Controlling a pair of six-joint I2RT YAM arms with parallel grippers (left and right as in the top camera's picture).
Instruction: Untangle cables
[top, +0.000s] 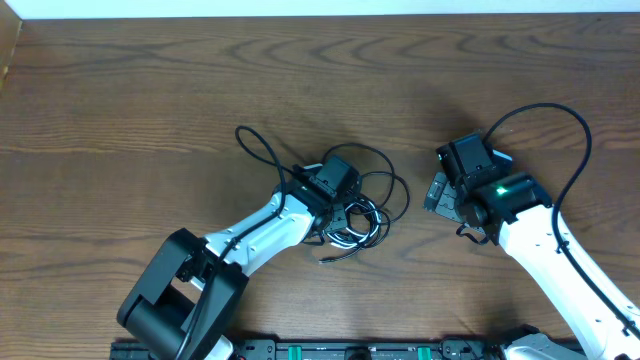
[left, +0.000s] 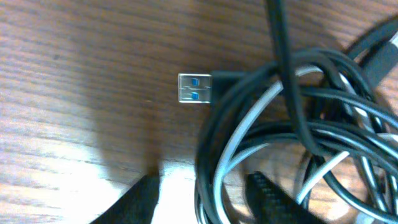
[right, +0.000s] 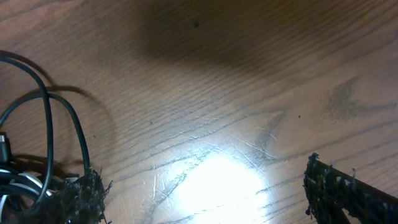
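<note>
The cables (top: 385, 190) lie in one tangle at the table's middle, with black loops reaching back and right. A white cable (top: 350, 236) is coiled among them. My left gripper (top: 345, 207) is down on the tangle. In the left wrist view its fingers (left: 205, 202) are open, with black and white strands (left: 214, 180) running between them and a gap on the left side. A silver USB plug (left: 194, 88) with a blue insert lies on the wood beside the bundle. My right gripper (top: 437, 186) hovers right of the tangle. It is wide open over bare wood (right: 211, 193), with the cable loops (right: 46, 118) to its left.
The wooden table (top: 150, 90) stretches far to the back and left. A thick black cable (top: 575, 130) fixed to the right arm arcs above it. A black rail (top: 350, 350) runs along the front edge.
</note>
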